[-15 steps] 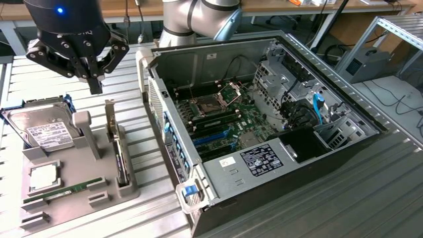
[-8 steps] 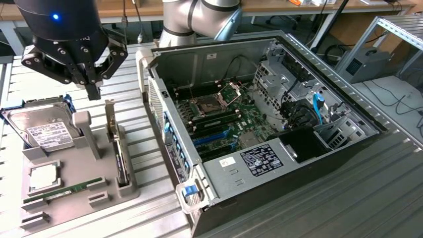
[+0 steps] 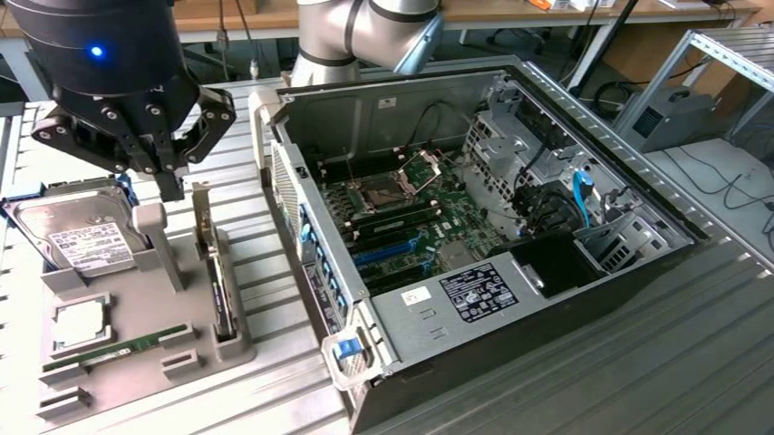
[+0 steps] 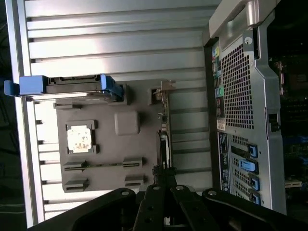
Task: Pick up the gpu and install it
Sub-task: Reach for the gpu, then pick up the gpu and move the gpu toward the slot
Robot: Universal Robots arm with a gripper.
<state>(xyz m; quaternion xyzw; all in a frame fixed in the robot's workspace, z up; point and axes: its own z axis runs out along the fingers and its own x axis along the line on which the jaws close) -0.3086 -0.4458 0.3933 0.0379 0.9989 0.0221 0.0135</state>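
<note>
The gpu (image 3: 217, 272) stands on its edge in a slot of the grey holder tray (image 3: 145, 308), at the exterior view's left. In the wrist view the gpu (image 4: 164, 130) shows edge-on as a thin strip. My gripper (image 3: 169, 186) hangs well above the tray, over the far end of the card, with its black fingers (image 4: 163, 185) shut together and nothing between them. The open computer case (image 3: 484, 227) lies on its side to the exterior view's right of the tray. Its motherboard (image 3: 400, 208) and blue slots (image 3: 393, 249) are exposed.
On the tray, a silver hard drive (image 3: 72, 236) sits in a blue bracket (image 4: 72, 85), with a processor chip (image 3: 79, 324) and a narrow green memory stick (image 3: 121, 346) nearer the front. The case's rear panel (image 4: 240, 96) lies close beside the tray. Everything rests on a ribbed metal table (image 3: 677, 362).
</note>
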